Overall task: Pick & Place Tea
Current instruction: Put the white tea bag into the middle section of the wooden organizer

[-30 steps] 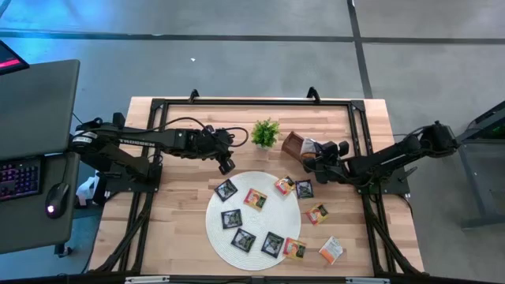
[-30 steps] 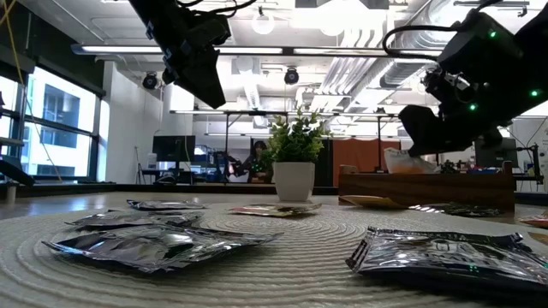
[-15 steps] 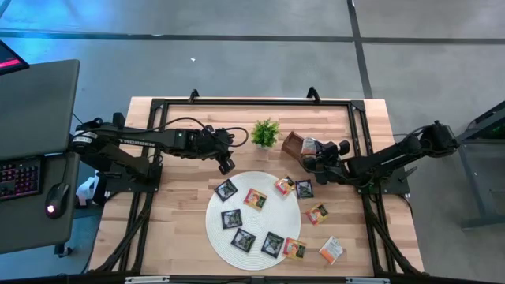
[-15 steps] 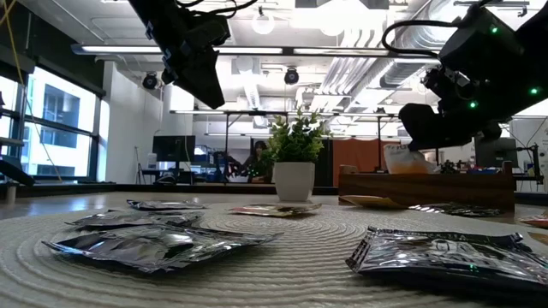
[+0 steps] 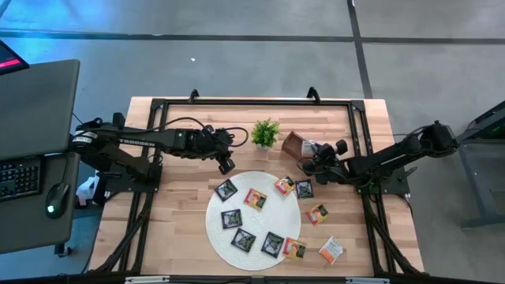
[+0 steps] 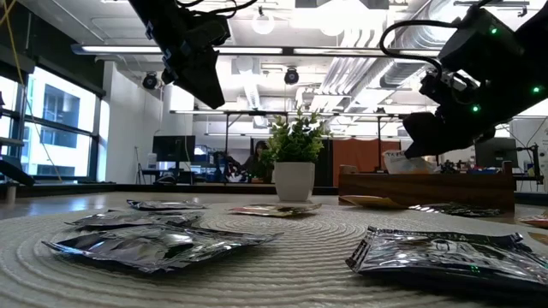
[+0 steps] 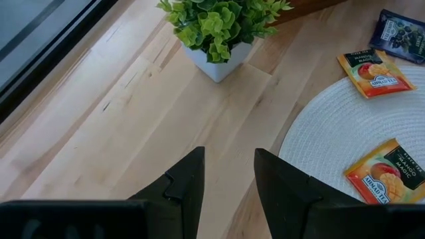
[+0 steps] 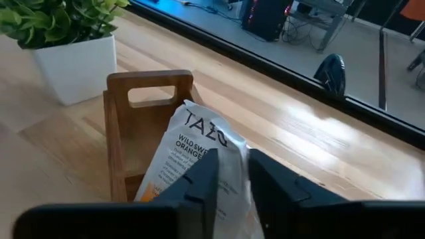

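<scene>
**Sachet released into the wooden tray**

Flat foil tea sachets (image 5: pixel 272 244) lie on the round woven mat (image 5: pixel 218 229) and the wood-grain tabletop (image 5: pixel 173 213) beside it. Beyond the mat, the right gripper (image 8: pixel 230 174) releases a white-and-orange sachet (image 8: pixel 188 157) into the brown slatted tray (image 8: pixel 149 106). The left gripper (image 7: pixel 229 174) hovers empty, parted, beside the leafy potted plant (image 7: pixel 218 26).

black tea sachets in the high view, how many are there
5 black sachets: on the white mat, one upper left, one centre-left, two near the bottom; one by its right edge. The wooden tray may hide more.

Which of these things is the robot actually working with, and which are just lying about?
In the job: tea sachets on the round mat; the white-and-orange sachet being released by the right gripper into the wooden tray.

Just there: potted plant; left gripper, open and waiting.
</scene>
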Available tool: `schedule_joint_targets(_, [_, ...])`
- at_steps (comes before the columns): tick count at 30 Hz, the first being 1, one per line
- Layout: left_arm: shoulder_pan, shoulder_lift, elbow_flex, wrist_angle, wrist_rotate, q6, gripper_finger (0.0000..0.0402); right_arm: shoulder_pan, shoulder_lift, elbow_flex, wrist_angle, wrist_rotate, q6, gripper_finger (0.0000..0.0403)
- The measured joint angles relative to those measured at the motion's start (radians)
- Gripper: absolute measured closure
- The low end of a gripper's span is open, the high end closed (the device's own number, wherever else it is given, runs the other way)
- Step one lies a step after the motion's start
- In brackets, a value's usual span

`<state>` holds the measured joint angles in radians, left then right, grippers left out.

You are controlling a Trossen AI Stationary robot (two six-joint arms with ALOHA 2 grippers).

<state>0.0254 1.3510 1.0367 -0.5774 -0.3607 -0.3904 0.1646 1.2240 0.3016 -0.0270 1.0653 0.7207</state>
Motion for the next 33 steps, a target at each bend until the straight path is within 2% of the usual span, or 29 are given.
schedule_joint_targets(3, [0.000, 0.000, 0.000, 0.000, 0.000, 0.000, 0.0273, 0.002, -0.007, 0.000, 0.018, -0.024, -0.007, 0.0291])
schedule_joint_targets(7, [0.000, 0.000, 0.000, 0.000, 0.000, 0.000, 0.0273, 0.014, -0.067, 0.016, 0.009, -0.103, -0.120, 0.0262])
schedule_joint_targets(10, [0.000, 0.000, 0.000, 0.000, 0.000, 0.001, 0.0273, 0.032, -0.139, 0.070, -0.028, -0.110, -0.200, 0.0248])
schedule_joint_targets(13, [0.000, 0.000, 0.000, 0.000, 0.000, 0.020, 0.0273, 0.050, -0.215, 0.149, -0.126, -0.109, -0.287, 0.0242])
schedule_joint_targets(17, [0.000, 0.000, 0.000, 0.001, 0.001, 0.021, 0.0273, 0.067, -0.284, 0.267, -0.326, -0.151, -0.288, 0.0246])
schedule_joint_targets(20, [0.000, 0.000, 0.000, 0.001, 0.001, 0.022, 0.0273, 0.092, -0.299, 0.345, -0.432, -0.287, -0.269, 0.0253])
schedule_joint_targets(23, [0.000, 0.000, 0.000, 0.001, 0.001, 0.022, 0.0273, 0.128, -0.275, 0.413, -0.454, -0.515, -0.272, 0.0258])
schedule_joint_targets(26, [0.000, 0.000, 0.000, 0.002, 0.001, 0.022, 0.0273, 0.183, -0.199, 0.465, -0.452, -0.709, -0.213, 0.0257])
schedule_joint_targets(30, [0.000, 0.000, 0.000, 0.002, 0.001, 0.019, 0.0273, 0.286, -0.041, 0.516, -0.499, -0.870, -0.027, 0.0257])
schedule_joint_targets(33, [0.000, 0.000, 0.000, 0.002, 0.001, 0.014, 0.0273, 0.379, 0.069, 0.555, -0.609, -1.010, 0.174, 0.0258])
